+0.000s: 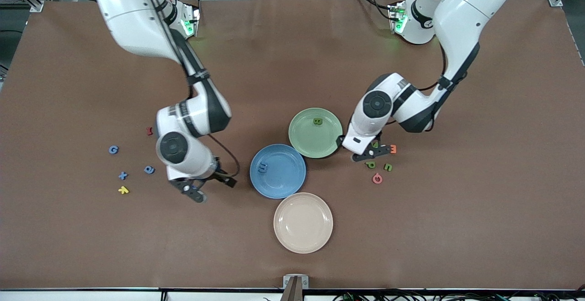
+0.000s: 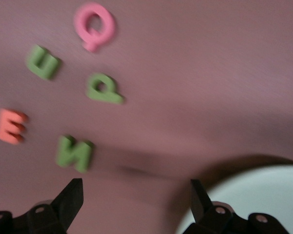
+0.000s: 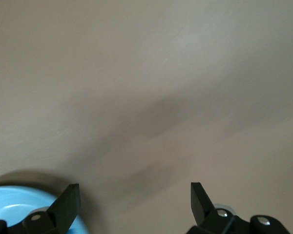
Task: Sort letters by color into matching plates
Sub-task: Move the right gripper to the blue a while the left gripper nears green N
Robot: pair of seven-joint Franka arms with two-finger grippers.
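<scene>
The sort has barely begun: the round shallow blue plate (image 1: 278, 171) holds one small blue foam letter (image 1: 262, 168), and the round pale green plate (image 1: 316, 132) just beside it, farther from the front camera, holds one green foam letter reading B (image 1: 317, 121). Three blue letters remain loose toward the right arm's end of the table: a G (image 1: 113, 150), a plus-like shape (image 1: 122, 175) and a rounded one (image 1: 149, 170), with a yellow letter (image 1: 123, 190) and a red one (image 1: 149, 130) near them. Toward the left arm's end, near the green plate, three green letters wait: an N (image 2: 74, 153), a P (image 2: 103, 89) and a U (image 2: 43, 62), mixed with an orange E (image 2: 10, 126) and a pink Q (image 2: 94, 25). The beige plate (image 1: 303, 222), nearest the camera, holds nothing. The right gripper (image 1: 208, 187) hangs with jaws apart and empty over bare cloth beside the blue plate; the left gripper (image 1: 371, 151) stands spread and empty beside the green plate, just by the N. No brand or label is readable; only the letters themselves
</scene>
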